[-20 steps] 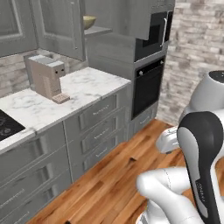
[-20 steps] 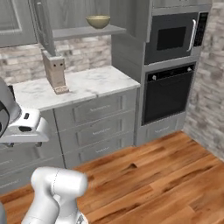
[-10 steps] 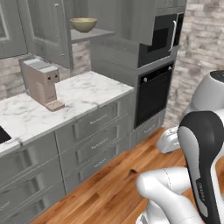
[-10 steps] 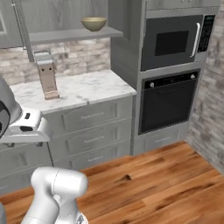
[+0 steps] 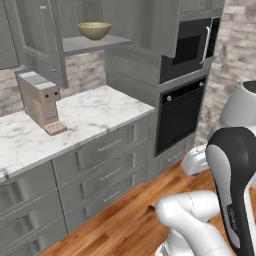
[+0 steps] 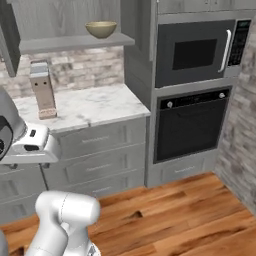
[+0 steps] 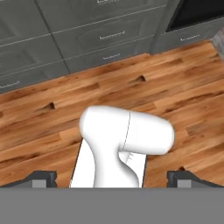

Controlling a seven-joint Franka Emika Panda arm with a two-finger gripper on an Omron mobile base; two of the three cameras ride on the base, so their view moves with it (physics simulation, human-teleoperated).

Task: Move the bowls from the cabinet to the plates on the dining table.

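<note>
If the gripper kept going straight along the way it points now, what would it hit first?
Judging by the hand view, the gripper points down at the floor. Straight ahead sits a rounded white part of the robot's own body, so it would probably meet that first; otherwise the brown wooden plank floor. Depth is unclear.

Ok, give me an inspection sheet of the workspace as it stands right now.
Surface: marble counter beside the oven stack, bare apart from one appliance.
Job's things: pale yellow-olive bowl upright on the shelf of the open cabinet; cabinet door swung open.
Clutter: beige coffee machine standing on the counter.
Pincer: pincer points down at the wood floor, fingertips wide apart, nothing between them.
Cables: nothing seen.
Surroundings: microwave above black oven, grey drawers, stone wall.
</note>
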